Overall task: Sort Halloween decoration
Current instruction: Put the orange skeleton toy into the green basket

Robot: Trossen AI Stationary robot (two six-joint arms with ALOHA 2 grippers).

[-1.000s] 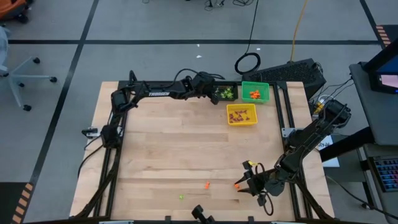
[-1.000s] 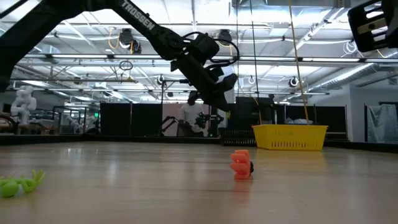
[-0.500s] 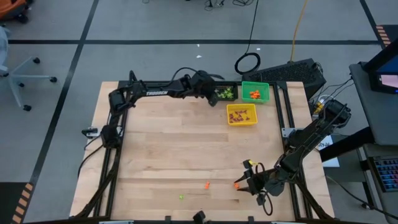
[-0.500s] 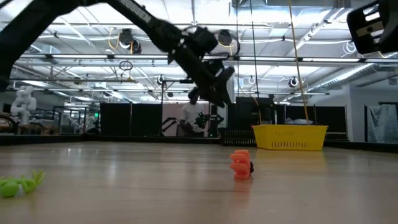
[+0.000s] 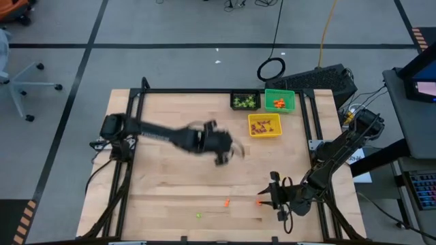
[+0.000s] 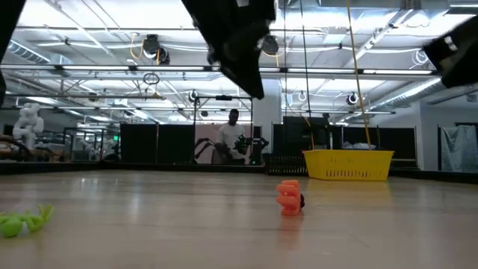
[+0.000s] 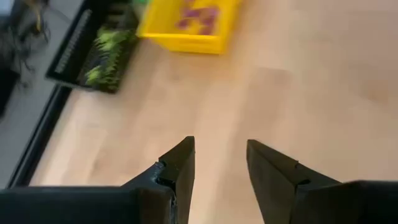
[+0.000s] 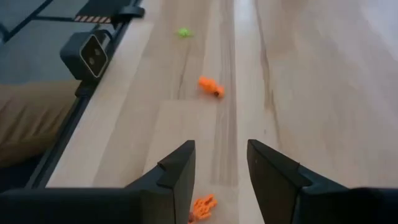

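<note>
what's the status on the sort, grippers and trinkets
Left gripper mid-table, fingers open, empty. Right gripper low, fingers open over orange trinket. Another orange trinket and a green trinket loose on the table. Nothing in the way.

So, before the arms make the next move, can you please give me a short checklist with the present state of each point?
1. Left gripper empty, jaws apart: ok, nothing between them in its wrist view.
2. Right gripper open: ok.
3. Orange trinket lined up with the right jaws: ok, it lies on the table just before the gap, not yet held.
4. Other loose pieces located: ok, a second orange trinket and a light-green trinket lie near the table's front edge.
5. Bins in place: ok, black bin, green bin, yellow bin.
6. Arms apart: ok in the high view.
</note>
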